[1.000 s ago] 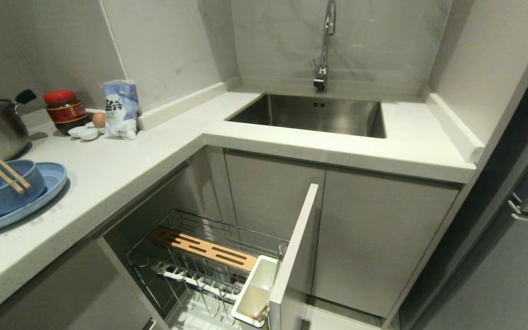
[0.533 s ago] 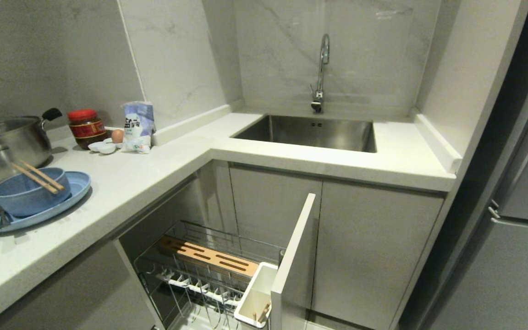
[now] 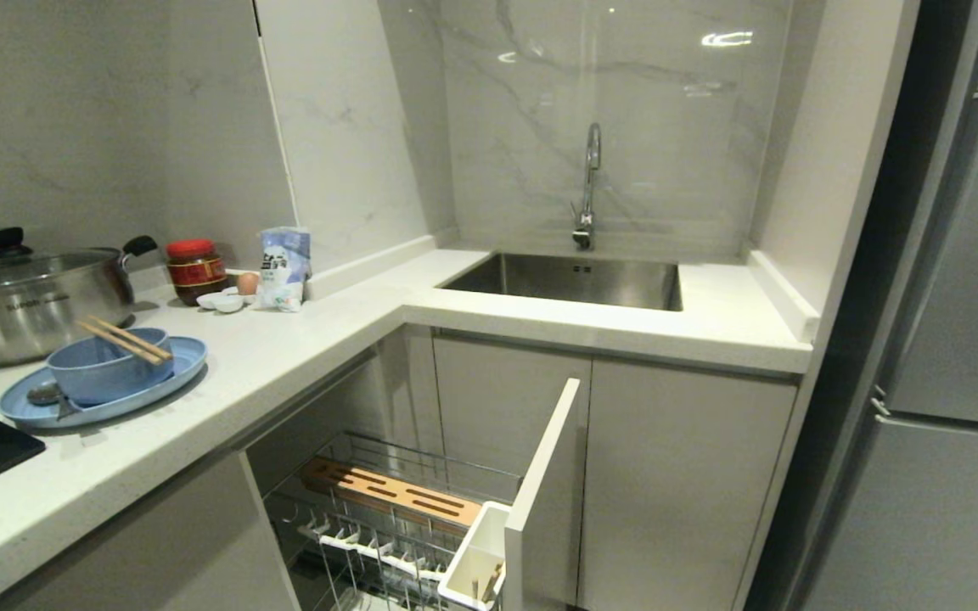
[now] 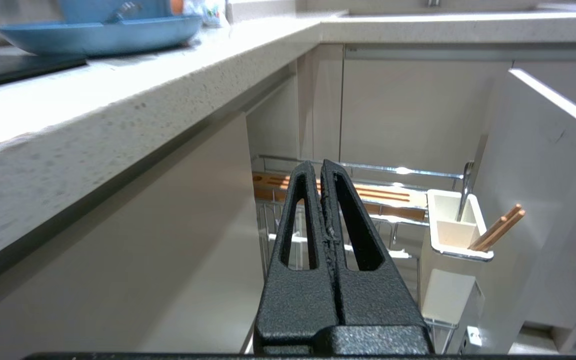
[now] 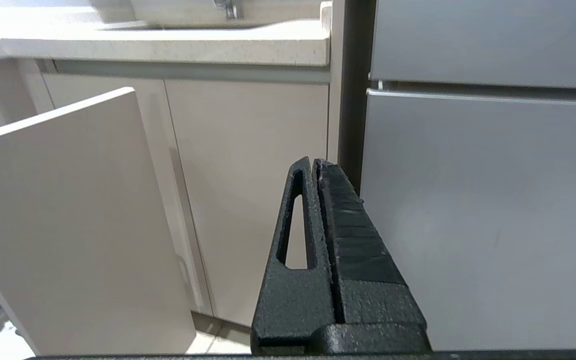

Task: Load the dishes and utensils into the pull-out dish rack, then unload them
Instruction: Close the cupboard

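1. On the counter [image 3: 302,356], near its left front edge, we have the light-blue plate [image 3: 175,378] carrying the speckled blue bowl [image 3: 103,373]. The chopsticks [image 3: 126,340] bridge the bowl's rim, and the spoon [image 3: 46,395] lies on the plate beside the bowl.
2. Down below the counter's front edge, the pull-out dish rack [image 3: 387,518] stands open, with its wooden bar [image 3: 391,492] and white caddy [image 3: 472,568]; that caddy already holds another pair of sticks.
3. Our left hand [image 4: 322,172] is closed tight on nothing, low in front of the rack; our right hand [image 5: 314,167] is likewise closed and empty, facing the cabinet fronts.
4. The risk as we see it: those chopsticks sit loose, so lifting the bowl first could roll them off onto the floor.
5. The stacked bowl could also slide on the shallow plate if we tilt it.
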Robot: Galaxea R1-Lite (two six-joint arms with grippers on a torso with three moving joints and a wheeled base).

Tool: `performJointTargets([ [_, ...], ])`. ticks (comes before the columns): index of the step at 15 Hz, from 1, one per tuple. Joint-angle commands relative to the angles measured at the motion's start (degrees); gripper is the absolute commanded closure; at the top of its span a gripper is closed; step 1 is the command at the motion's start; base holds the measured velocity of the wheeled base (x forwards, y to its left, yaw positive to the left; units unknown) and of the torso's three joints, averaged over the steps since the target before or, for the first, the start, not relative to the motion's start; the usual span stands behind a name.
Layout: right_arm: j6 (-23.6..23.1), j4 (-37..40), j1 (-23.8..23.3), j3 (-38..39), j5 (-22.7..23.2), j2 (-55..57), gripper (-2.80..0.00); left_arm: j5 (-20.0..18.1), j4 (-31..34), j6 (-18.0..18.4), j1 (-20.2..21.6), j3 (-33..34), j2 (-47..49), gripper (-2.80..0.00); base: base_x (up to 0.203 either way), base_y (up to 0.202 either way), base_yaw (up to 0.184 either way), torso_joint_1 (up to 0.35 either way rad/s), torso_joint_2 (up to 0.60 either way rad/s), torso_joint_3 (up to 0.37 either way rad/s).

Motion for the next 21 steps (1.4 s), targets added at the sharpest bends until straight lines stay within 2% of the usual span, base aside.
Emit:
performJointTargets([
  [1,0.0,0.0,0.0,1.5,0.0,0.0,0.00,0.1,0.0,0.0,0.0,0.6,0.0,0.00,0.000,0.000,0.000,0.002,0.00,0.149],
  [9,0.0,0.0,0.0,1.5,0.0,0.0,0.00,-0.1,-0.1,-0.9,0.0,0.6,0.0,0.00,0.000,0.000,0.000,0.001,0.00,0.019],
  [12,0.0,0.0,0.0,1.5,0.0,0.0,0.00,0.5,0.5,-0.9,0.0,-5.7,0.0,0.00,0.000,0.000,0.000,0.000,0.00,0.000],
  [14,0.0,0.0,0.0,1.5,0.0,0.0,0.00,1.4,4.9,-0.5,0.0,-16.6,0.7,0.00,0.000,0.000,0.000,0.000,0.00,0.000],
  [16,0.0,0.0,0.0,1.5,0.0,0.0,0.00,1.9,11.9,-0.3,0.1,-31.6,4.3,0.00,0.000,0.000,0.000,0.000,0.00,0.000],
  [18,0.0,0.0,0.0,1.5,0.0,0.0,0.00,1.6,16.4,-0.2,0.2,-47.5,13.3,0.00,0.000,0.000,0.000,0.000,0.00,0.000],
  [21,0.0,0.0,0.0,1.5,0.0,0.0,0.00,0.6,19.9,-1.2,-0.8,-66.1,31.7,0.00,0.000,0.000,0.000,0.000,0.00,0.000],
])
